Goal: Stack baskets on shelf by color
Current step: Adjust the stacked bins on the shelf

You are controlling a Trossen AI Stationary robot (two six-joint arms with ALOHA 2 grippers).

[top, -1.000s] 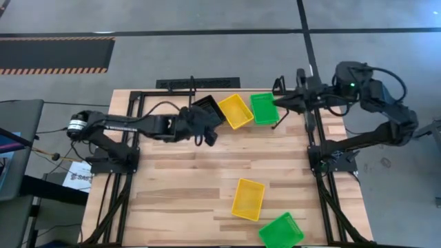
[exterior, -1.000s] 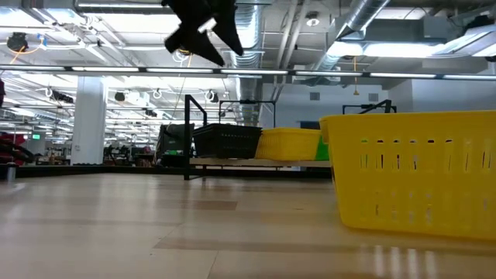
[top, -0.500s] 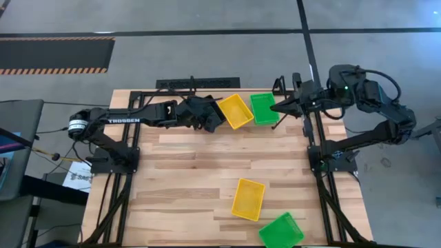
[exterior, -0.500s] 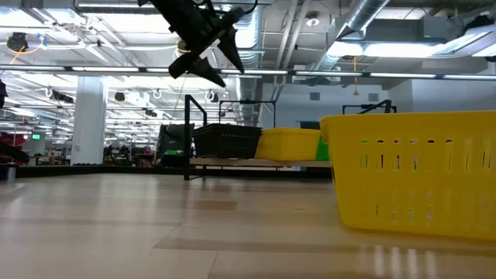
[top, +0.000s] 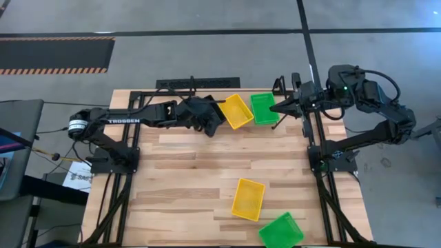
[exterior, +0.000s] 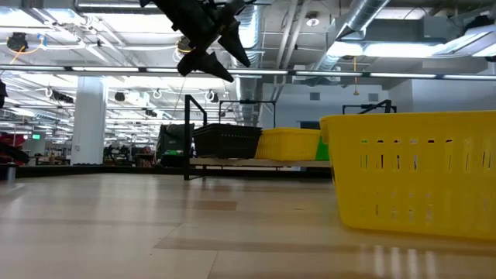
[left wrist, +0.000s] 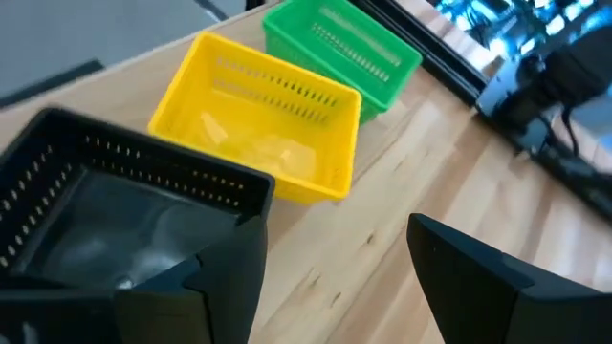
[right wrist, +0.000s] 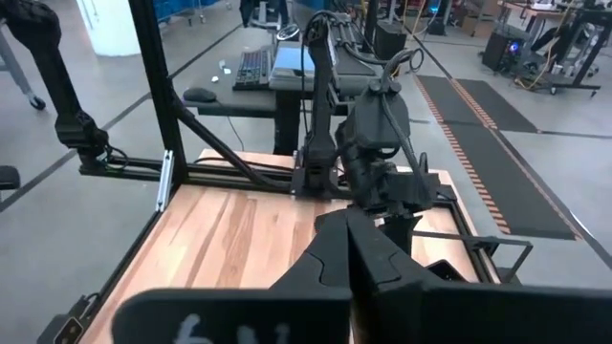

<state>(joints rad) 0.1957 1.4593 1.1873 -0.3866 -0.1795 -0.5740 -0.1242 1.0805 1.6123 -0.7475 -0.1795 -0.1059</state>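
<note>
- So compared to a second ago the left arm has only dipped slightly at the shelf end of the table, and the left gripper [top: 210, 122] still hangs right over the black basket [left wrist: 115, 205]. Over the last half second it has barely shifted, so I'd say it just let the black one go, or is checking the placement.
- Left gripper itself: fingers spread wide and empty, nothing between them. In the left wrist view the black basket sits just under and ahead of one finger, but I can't tell whether they actually touch.
- Just past it is the yellow basket [left wrist: 263, 119], touching or nearly touching the black one, and beyond that the green basket [left wrist: 339, 48]. That makes three colours abreast on the shelf [exterior: 232, 161].
- The right gripper [top: 275, 107] is clenched shut, holding nothing, parked just beside the far side of the green basket. It's only nudged a little since a second ago.
- Far from both grippers, near the front edge: a loose yellow basket [top: 247, 198] and a loose green basket [top: 281, 231], not yet stacked. My guess is one of those goes next, onto its matching colour.
</note>
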